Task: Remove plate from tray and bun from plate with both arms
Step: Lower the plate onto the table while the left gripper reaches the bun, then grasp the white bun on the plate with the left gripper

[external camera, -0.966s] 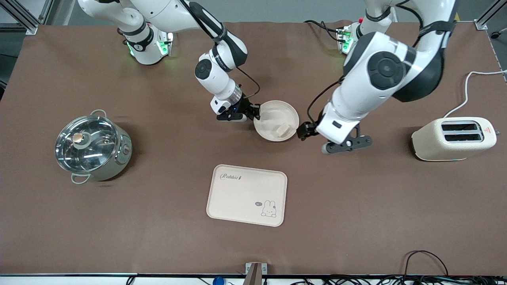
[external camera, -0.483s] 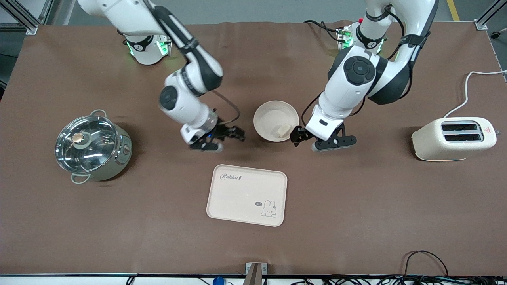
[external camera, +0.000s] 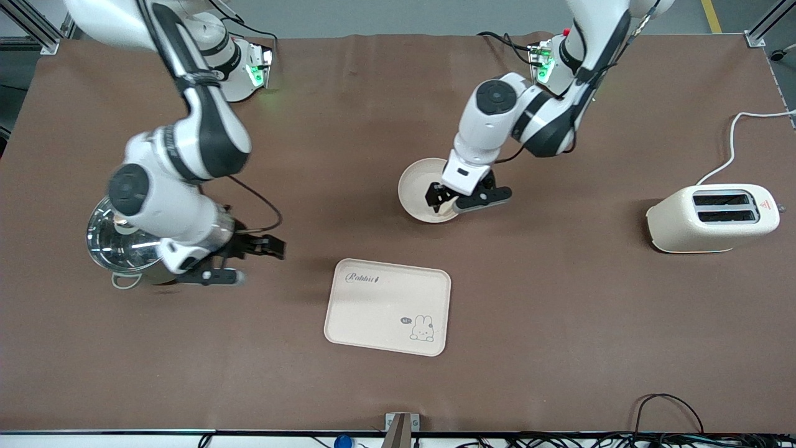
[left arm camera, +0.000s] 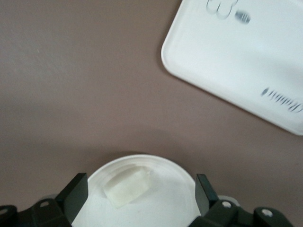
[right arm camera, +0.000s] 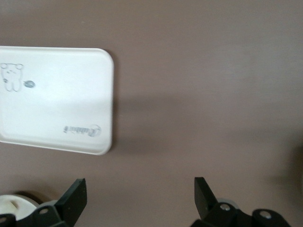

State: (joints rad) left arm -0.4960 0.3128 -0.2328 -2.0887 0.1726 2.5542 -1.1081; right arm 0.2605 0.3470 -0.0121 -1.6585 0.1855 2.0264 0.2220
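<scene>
The tray point(external camera: 387, 307) lies nearest the front camera. The right gripper point(external camera: 264, 249) hangs spread wide over bare table beside the pot point(external camera: 122, 244). Farther back, the left gripper point(external camera: 440, 198), fingers apart, hovers over the plate point(external camera: 415, 188), where the bun point(left arm camera: 127, 186) seems to lie.

A robot lab: aluminium framing point(external camera: 37, 25) and loose cables point(external camera: 678, 410) edge the table point(external camera: 559, 323).

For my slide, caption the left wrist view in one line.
Left hand open over the plate, fingers straddling the bun, with the rabbit tray nearby.
</scene>
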